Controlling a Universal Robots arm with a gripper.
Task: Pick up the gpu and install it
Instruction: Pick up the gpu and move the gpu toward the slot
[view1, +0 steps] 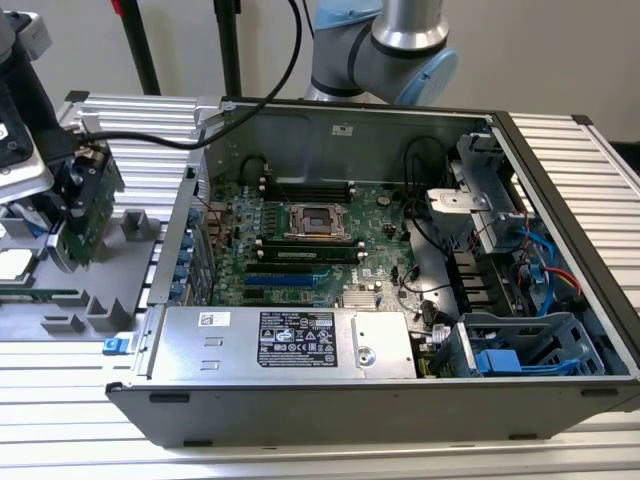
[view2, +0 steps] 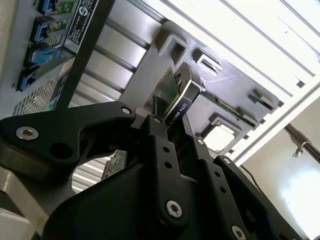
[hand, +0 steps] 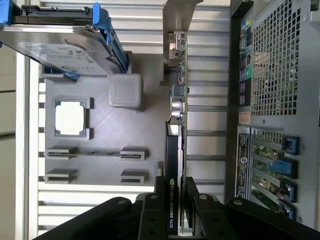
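**Gpu gripped beside the open case**

At the exterior view's left, the black two-fingered claw (view1: 76, 192) is clenched on the gpu (view1: 95, 215), a thin green rectangular circuit card with a black cooler on one face. In the first wrist view the fingers (hand: 167, 202) press the card from both flat sides, one against the cooler, the other against the bare board. The card's long axis runs straight out from the claw in line with the fingers, and its silver bracket end lies farthest from the grip. The gpu stands on edge, steep and slightly tilted, over the grey moulded plastic holder (view1: 95, 310) on the ribbed aluminium surface (view1: 60, 420). I cannot tell whether its lower end touches the holder.

Further toward the exterior view's right sits the open grey metal computer case (view1: 330, 410), just beside the holder. Inside it, the large green motherboard (view1: 390, 215) lies flat. Its dark expansion slots (view1: 285, 275) sit near the case wall that faces the gpu, above the silver box-shaped power supply (view1: 285, 345).

The install spot, by my judgement, therefore lies to the exterior view's right of the held card, over that wall and down into the case.
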